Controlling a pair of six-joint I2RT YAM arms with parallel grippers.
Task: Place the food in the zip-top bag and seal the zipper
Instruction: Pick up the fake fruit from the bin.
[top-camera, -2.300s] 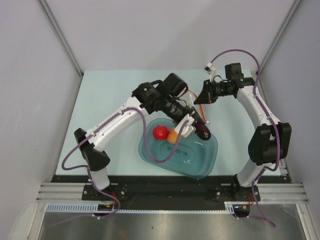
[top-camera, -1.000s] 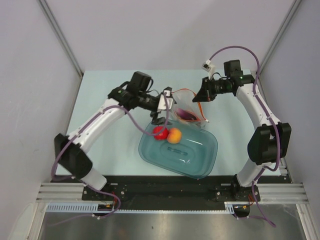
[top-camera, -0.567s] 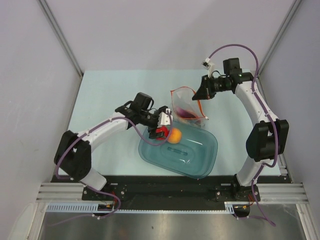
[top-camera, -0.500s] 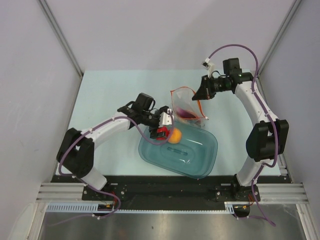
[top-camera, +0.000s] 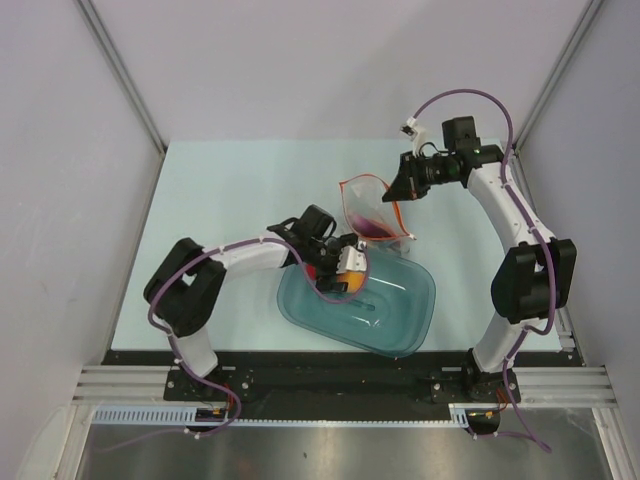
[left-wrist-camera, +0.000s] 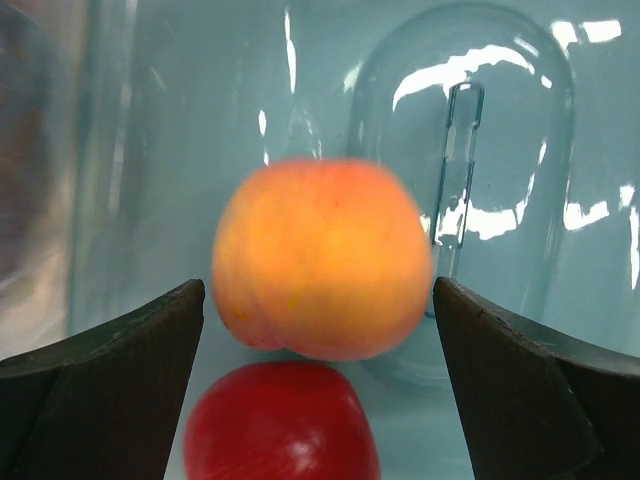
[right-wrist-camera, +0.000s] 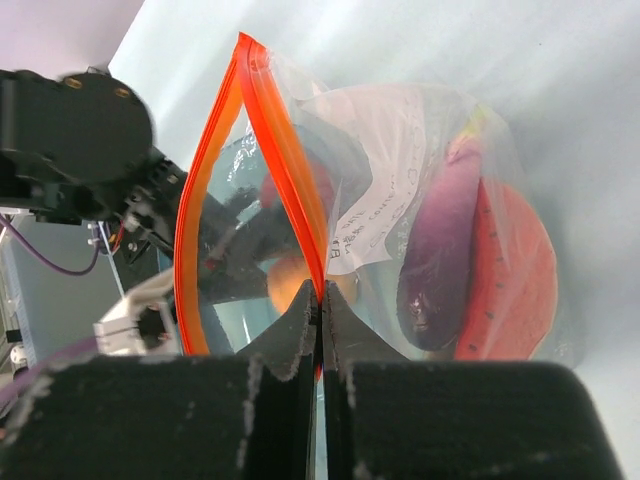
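Bright, even light washed the worktop (top-camera: 220, 200); white glare streaked the teal tub (left-wrist-camera: 590, 140), and the orange fruit (left-wrist-camera: 322, 258) blurred slightly.

Teal translucent tub (top-camera: 405, 318) near front of pale-blue table (top-camera: 220, 190) — grey walls (top-camera: 60, 200) around.

Plain grey walls (top-camera: 300, 60) enclose a pale blue-green table (top-camera: 230, 190).

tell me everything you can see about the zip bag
The bag is clear, crinkly plastic with a red-orange zipper along its mouth and a white printed label. It stands on the table by the far rim of the teal tub, mouth open and facing up. The right gripper is shut on one zipper lip. Inside lie a purple eggplant and a red-orange slice.
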